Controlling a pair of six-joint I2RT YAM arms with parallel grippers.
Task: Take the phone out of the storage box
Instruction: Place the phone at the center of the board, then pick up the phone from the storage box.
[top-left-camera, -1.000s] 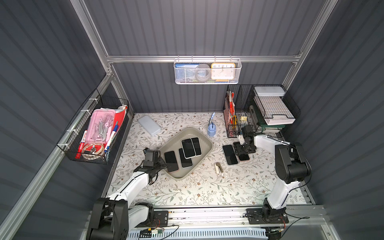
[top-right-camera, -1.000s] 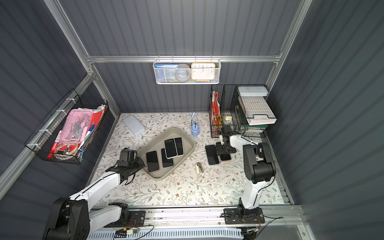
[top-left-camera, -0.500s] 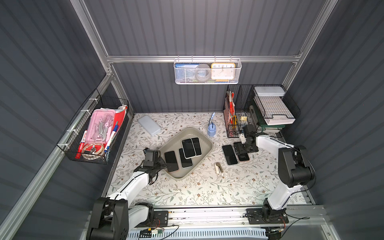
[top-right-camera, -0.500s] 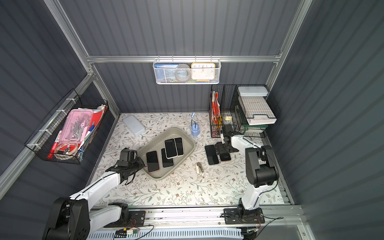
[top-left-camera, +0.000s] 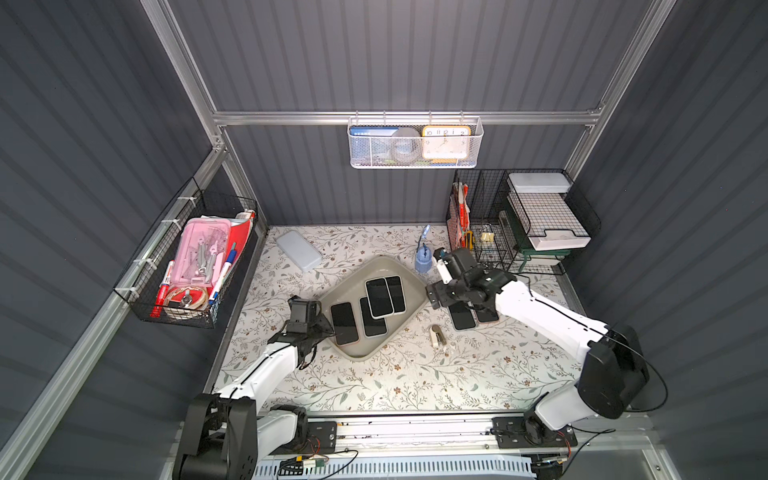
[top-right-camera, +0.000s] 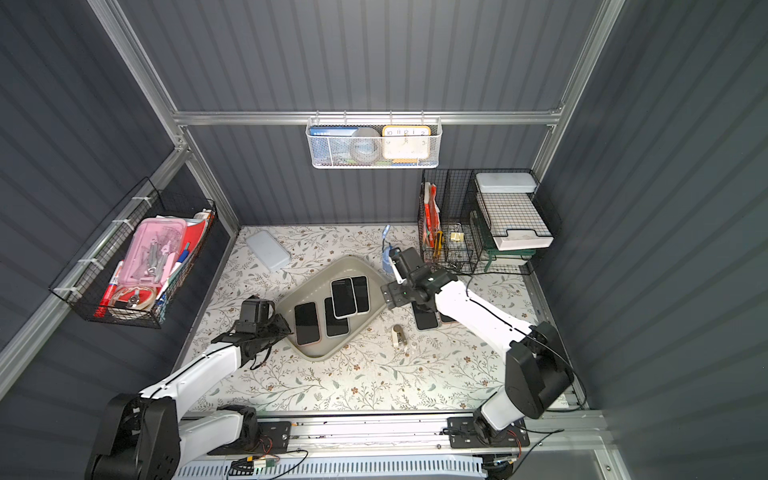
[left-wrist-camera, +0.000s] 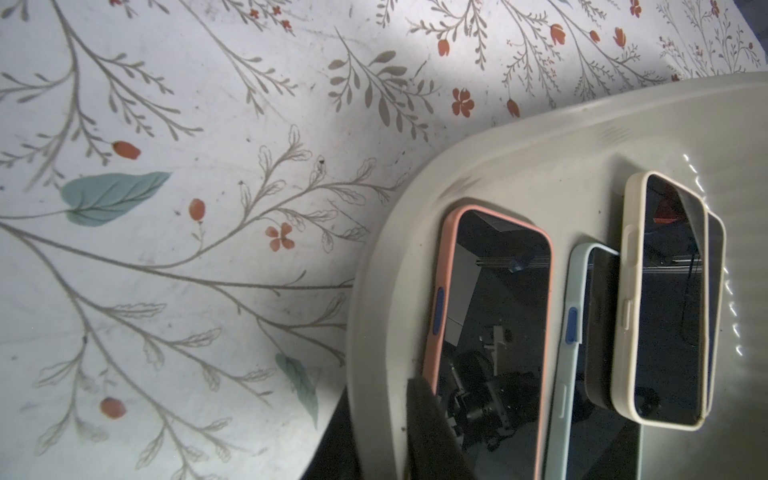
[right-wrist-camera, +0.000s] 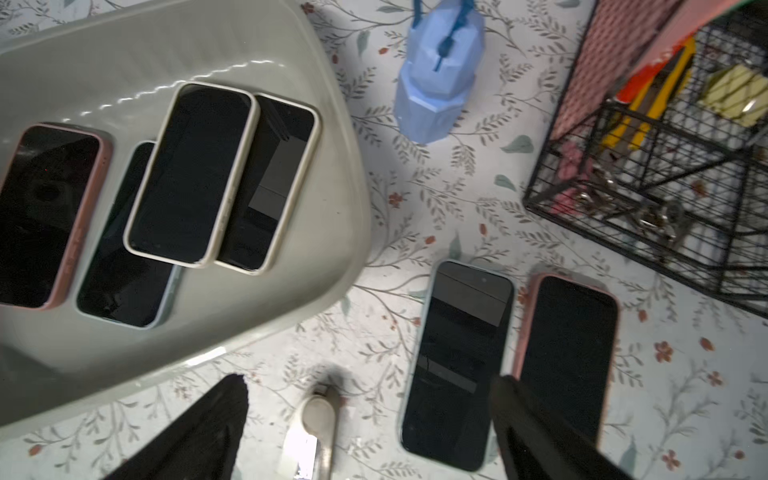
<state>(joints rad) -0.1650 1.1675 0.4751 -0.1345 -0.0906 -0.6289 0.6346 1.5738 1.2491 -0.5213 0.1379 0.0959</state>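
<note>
Phones, four of them, lie screen-up in the storage box (top-left-camera: 361, 349) at the middle of the tabletop (top-left-camera: 415, 374). The cream-cased phone (top-left-camera: 379, 298) sits on top, its long axis roughly front-to-back. The right hand (top-left-camera: 434, 296) hovers spread wide and empty just outside the box's right rim, beside two phones (right-wrist-camera: 457, 361) set out on the tabletop. The cream phone lies to its left, over the rim, so the right arm is nearer. The left hand (top-left-camera: 326, 328) is at the opposite rim, pressed nearly together and seemingly pinching the rim, though the view is poor.
</note>
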